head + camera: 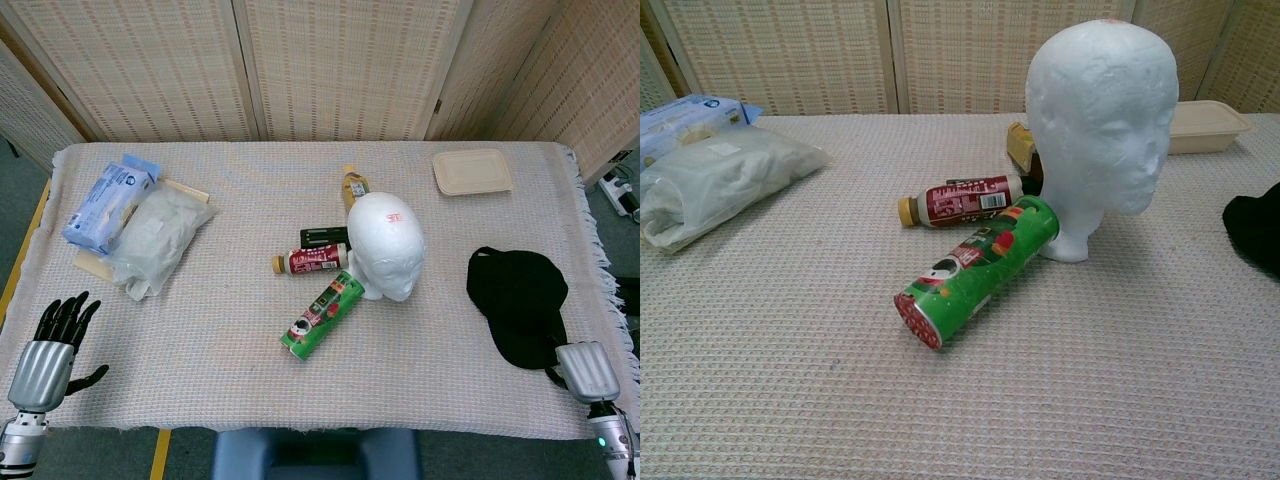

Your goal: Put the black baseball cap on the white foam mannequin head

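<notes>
The black baseball cap (pixel 518 305) lies flat on the woven cloth at the right, and its edge shows at the right border of the chest view (pixel 1255 230). The white foam mannequin head (pixel 386 245) stands upright mid-table, large in the chest view (pixel 1100 120). My right hand (pixel 585 370) is at the table's front right corner, right against the cap's near edge. Its silver back faces up and its dark fingers blend into the cap. My left hand (pixel 50 345) hovers off the front left corner with fingers spread and nothing in it. Neither hand shows in the chest view.
A green can (pixel 322 315) lies against the mannequin's base, with a red-labelled bottle (pixel 315 260) and a small black object (pixel 322 236) beside it and a yellow bottle (pixel 352 185) behind. A beige lidded tray (pixel 472 171) sits far right. Plastic bags (pixel 150 235) and a blue pack (pixel 108 200) lie at the left.
</notes>
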`<state>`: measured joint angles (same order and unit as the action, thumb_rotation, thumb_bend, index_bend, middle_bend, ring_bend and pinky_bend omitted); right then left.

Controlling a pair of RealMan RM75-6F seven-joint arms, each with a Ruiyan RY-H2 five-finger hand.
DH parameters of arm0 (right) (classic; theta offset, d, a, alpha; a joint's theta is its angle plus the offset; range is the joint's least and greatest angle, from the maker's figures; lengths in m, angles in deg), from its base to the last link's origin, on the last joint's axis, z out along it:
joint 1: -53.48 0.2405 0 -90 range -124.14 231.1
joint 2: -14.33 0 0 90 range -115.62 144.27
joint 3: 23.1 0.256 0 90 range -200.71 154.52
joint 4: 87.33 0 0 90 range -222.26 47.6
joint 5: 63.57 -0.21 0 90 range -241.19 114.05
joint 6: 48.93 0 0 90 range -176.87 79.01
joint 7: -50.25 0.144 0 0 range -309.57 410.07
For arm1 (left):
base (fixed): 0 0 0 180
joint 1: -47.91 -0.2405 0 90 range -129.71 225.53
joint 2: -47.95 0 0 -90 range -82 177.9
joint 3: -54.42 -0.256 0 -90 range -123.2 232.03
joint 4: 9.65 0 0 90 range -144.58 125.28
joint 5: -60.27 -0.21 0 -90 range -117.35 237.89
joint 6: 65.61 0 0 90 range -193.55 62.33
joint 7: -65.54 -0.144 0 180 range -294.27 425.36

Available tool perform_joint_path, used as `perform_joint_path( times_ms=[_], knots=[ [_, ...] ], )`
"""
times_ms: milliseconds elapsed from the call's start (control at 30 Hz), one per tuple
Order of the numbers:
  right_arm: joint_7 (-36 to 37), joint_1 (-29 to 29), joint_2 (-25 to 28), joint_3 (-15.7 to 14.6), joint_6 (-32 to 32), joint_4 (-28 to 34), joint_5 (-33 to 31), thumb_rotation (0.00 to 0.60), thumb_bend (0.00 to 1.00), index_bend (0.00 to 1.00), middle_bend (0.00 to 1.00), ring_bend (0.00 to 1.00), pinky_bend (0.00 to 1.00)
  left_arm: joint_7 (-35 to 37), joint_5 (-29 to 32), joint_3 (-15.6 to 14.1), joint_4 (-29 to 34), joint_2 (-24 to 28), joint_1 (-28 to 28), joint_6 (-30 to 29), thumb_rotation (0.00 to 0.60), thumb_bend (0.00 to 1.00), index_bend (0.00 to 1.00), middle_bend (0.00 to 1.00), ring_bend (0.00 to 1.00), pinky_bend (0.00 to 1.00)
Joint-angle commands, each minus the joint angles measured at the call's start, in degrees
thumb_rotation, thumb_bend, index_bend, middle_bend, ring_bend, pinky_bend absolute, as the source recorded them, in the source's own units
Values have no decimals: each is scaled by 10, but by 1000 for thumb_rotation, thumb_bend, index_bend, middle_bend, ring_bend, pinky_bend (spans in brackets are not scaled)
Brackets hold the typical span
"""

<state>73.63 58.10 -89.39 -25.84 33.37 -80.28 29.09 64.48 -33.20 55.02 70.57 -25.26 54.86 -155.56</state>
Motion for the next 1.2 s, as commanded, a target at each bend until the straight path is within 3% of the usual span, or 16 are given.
perform_joint_path(
  times_ms=[33, 533, 1200],
  knots=[
    [-1, 2, -3, 0, -2, -1, 0, 600, 146, 424, 1000, 1000, 1000, -1, 0, 1, -1, 0, 0, -2, 600, 172, 0, 0, 0, 33],
    [16, 14, -15, 14, 15, 0, -15, 600, 205, 485, 1000, 1000, 1000, -14, -1, 8, -12, -6, -4, -18, 600, 171, 0, 0, 0, 33],
    [86, 30, -15, 54, 48, 12, -54, 600, 341, 524, 1000, 1000, 1000, -21, 2, 23, -29, -18, -6, -40, 600, 172, 0, 0, 0, 35]
  ],
)
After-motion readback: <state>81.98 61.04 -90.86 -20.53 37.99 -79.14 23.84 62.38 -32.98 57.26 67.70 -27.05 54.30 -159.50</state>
